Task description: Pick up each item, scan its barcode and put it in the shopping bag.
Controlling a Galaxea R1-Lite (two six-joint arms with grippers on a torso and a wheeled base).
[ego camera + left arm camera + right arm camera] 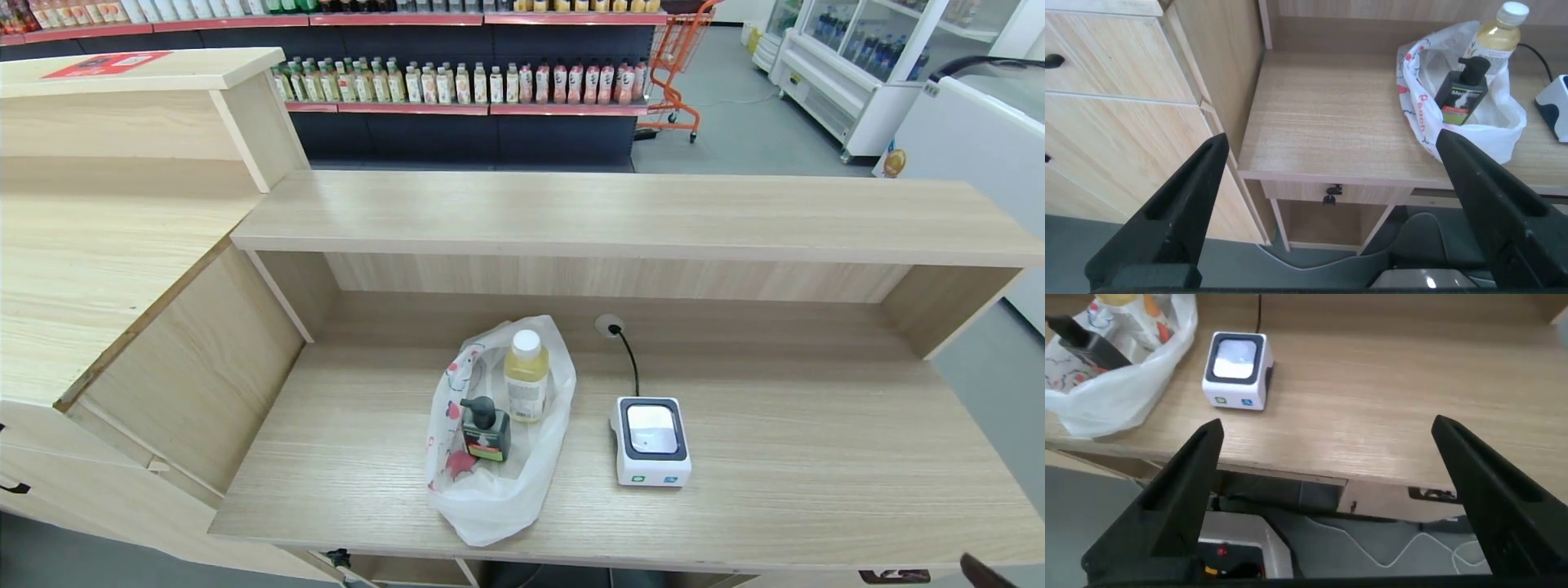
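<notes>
The left fingers [1176,212] and right fingers [1176,498] gape wide off the front of the worktop [816,457], well apart from the shopping bag [490,502] that's got the juice bottle [526,376] and pump bottle [486,431] in it, just beside the scanner [651,441].

The left pincer [1331,140] is matte black, built of two long fingers [1176,220] that are broad and blocky at the base and narrow to blunt, slanted tips. Each finger has flat faces meeting at crisp edges, and the upper face carries a paler sheen. The right pincer [1327,425] has the same look: two black, wedge-shaped fingers [1167,514] with plain faces and chamfered edges. In the lower corner of the head view, a small dark sliver of the right arm [984,570] shows a smooth slanted edge.
</notes>
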